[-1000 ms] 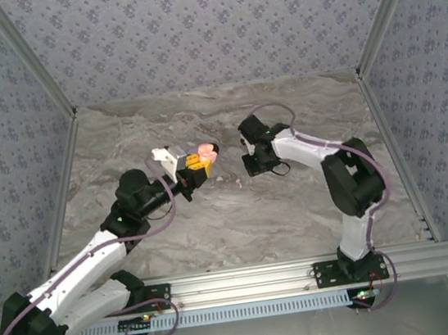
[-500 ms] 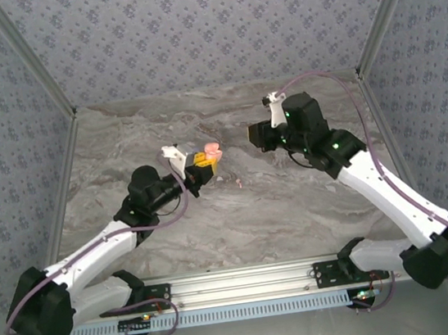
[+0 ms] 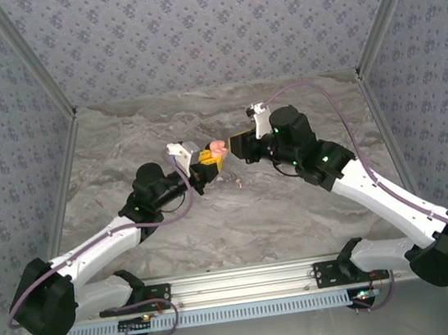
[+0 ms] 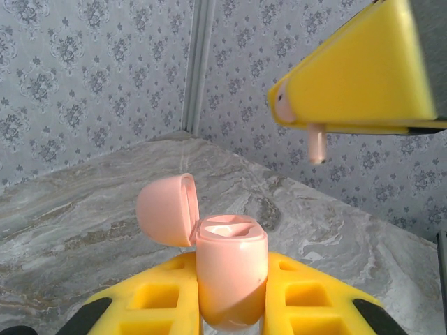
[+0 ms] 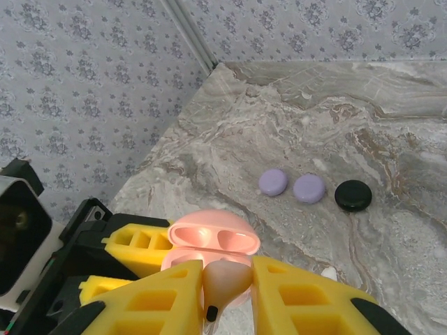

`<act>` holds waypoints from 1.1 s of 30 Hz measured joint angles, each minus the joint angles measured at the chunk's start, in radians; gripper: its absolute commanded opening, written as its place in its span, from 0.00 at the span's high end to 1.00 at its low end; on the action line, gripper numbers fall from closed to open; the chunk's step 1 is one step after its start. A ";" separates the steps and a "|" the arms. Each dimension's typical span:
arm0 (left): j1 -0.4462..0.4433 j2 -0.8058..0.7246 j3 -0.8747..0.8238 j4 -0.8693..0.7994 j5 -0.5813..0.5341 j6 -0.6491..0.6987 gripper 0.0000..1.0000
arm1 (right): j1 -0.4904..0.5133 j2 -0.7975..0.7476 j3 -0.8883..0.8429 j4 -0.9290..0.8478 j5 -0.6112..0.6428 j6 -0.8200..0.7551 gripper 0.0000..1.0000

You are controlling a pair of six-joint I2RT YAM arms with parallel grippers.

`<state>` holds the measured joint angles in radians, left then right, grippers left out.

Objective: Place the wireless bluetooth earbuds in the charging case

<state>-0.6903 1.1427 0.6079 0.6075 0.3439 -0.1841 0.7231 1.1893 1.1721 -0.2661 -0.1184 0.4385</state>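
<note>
While my left claw (image 4: 230, 315) is clamped on the pink charging case (image 4: 230, 262), lid (image 4: 166, 209) flipped open, this is the insert step.

Over on the right, my right claw (image 5: 228, 296) pinches a pale pink earbud (image 5: 227, 278), stem down, near the case's open wells but not touching. Next move, I reckon: line the stem up with a well, ease straight down, then let go.

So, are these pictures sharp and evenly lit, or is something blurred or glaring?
Top external: even, soft light, no glare, but the charging case is only a small pink blob. Left wrist: the case is sharp, with a mild sheen. Right wrist: the earbud near the lens is slightly blurred, the round discs behind are sharp.
</note>
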 measured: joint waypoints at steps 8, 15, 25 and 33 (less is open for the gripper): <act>0.000 0.000 0.000 0.003 0.000 0.000 1.00 | 0.005 0.045 0.000 0.024 0.006 0.003 0.75; 0.000 0.000 0.003 0.003 0.006 0.000 1.00 | 0.006 0.068 0.000 0.039 0.007 0.003 0.75; 0.000 0.006 0.005 -0.003 0.008 -0.001 1.00 | 0.010 0.087 0.000 0.043 0.006 0.003 0.75; 0.000 0.006 0.005 -0.003 0.011 0.000 1.00 | 0.015 0.088 0.000 0.047 0.010 0.002 0.75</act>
<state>-0.6907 1.1484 0.6128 0.6048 0.3550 -0.1844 0.7383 1.2774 1.1721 -0.2192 -0.1085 0.4408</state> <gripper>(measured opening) 0.187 0.251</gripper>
